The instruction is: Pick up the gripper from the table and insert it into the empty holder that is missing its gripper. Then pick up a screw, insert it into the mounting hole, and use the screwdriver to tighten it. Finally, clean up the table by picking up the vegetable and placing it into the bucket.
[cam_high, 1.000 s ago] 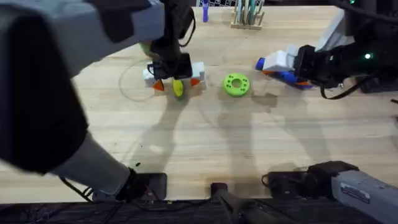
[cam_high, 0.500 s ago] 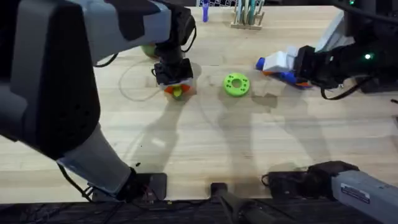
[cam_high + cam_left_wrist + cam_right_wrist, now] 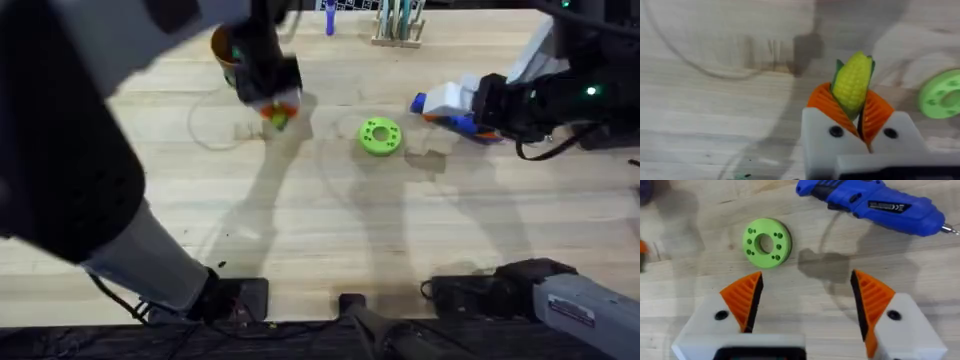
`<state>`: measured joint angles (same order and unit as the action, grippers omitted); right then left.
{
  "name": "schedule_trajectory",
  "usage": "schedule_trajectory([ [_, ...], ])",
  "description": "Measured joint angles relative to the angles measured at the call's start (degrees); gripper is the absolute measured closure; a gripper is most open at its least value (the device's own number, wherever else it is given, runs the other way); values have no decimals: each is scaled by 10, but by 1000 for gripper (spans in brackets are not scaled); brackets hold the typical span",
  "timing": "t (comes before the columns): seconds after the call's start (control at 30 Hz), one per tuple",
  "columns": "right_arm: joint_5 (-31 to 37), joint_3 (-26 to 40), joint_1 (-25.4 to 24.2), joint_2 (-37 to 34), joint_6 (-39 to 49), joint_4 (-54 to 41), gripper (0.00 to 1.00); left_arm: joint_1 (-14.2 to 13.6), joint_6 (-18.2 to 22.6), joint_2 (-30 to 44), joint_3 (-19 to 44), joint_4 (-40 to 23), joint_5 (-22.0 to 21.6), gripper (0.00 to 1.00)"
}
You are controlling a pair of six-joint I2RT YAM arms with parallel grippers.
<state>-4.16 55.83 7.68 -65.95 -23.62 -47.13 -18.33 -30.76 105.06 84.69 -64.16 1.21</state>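
Far left: round brown-orange bucket (image 3: 224, 45), partly hidden behind the arm. Just right of it, left gripper (image 3: 854, 107), orange ribbed pads pinched tight on small yellow toy corn cob w/ green end (image 3: 853, 85), clear of table. Carry left over rim, centre, then release. Mid: green holed disc (image 3: 380, 136). Right gripper (image 3: 805, 305) wide open, holding nothing, near blue pen-shaped screwdriver (image 3: 875, 207).

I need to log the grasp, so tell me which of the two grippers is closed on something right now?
The left gripper, clamping the yellow corn. The right gripper is open and empty.
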Motion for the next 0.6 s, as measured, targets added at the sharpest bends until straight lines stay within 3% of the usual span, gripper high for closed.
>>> schedule_trajectory([
  [0.13, 0, 0, 0, 0, 0, 0, 12, 11, 31, -23, 104, -34, -23, 973],
  [0.3, 0, 0, 0, 0, 0, 0, 11, 25, 69, -36, 193, -30, -63, 973],
  [0.6, 0, 0, 0, 0, 0, 0, 11, 107, 106, -22, 207, 33, -85, 973],
])
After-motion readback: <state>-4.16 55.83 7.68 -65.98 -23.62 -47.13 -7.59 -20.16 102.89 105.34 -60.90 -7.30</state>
